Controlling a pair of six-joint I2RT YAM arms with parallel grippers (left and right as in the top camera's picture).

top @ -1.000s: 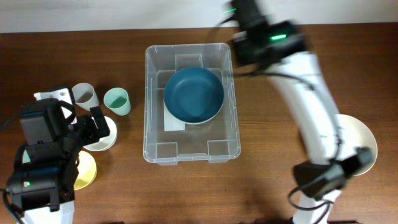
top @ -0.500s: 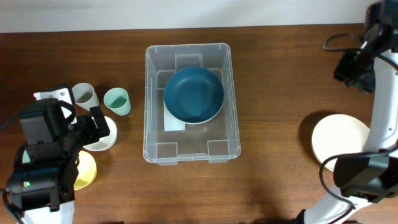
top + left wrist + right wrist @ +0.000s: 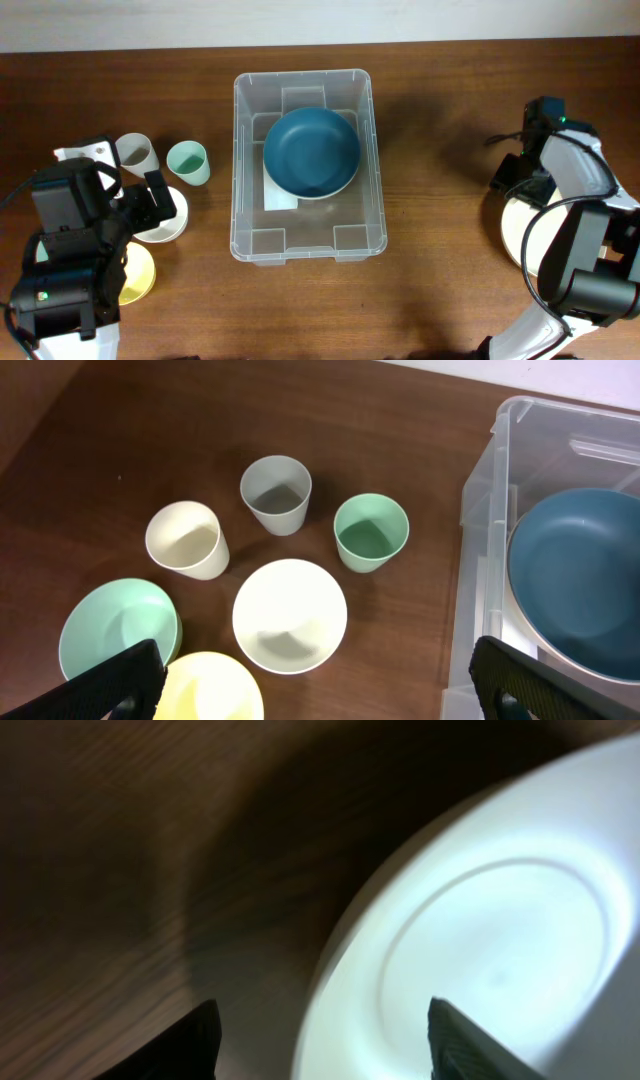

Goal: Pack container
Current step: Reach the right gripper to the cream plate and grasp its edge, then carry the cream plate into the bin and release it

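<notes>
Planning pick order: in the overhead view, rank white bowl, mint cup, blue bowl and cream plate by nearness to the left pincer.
From the left pincer:
1. Round white bowl, partly beneath it.
2. Mint-green cup, just beyond it.
3. Dark blue bowl, inside the clear plastic container.
4. Cream round plate, far right.

The left gripper [image 3: 320, 695], with its jaws wide apart, has a crowded field before it: a white bowl [image 3: 290, 615] directly ahead, a yellow bowl [image 3: 210, 685] and a green bowl [image 3: 118, 635] to its left, and beyond them a cream cup [image 3: 186, 540], a grey cup [image 3: 276, 493] and a green cup [image 3: 371, 532]. To its right, only a narrow strip of table [image 3: 435, 580] separates the green cup from the wall of the container [image 3: 478, 560]. Inside, a blue bowl [image 3: 580, 580] fills the far part. The right gripper [image 3: 325, 1050] hangs close over a white plate [image 3: 500, 970]; between it and the container the wood is bare.
</notes>
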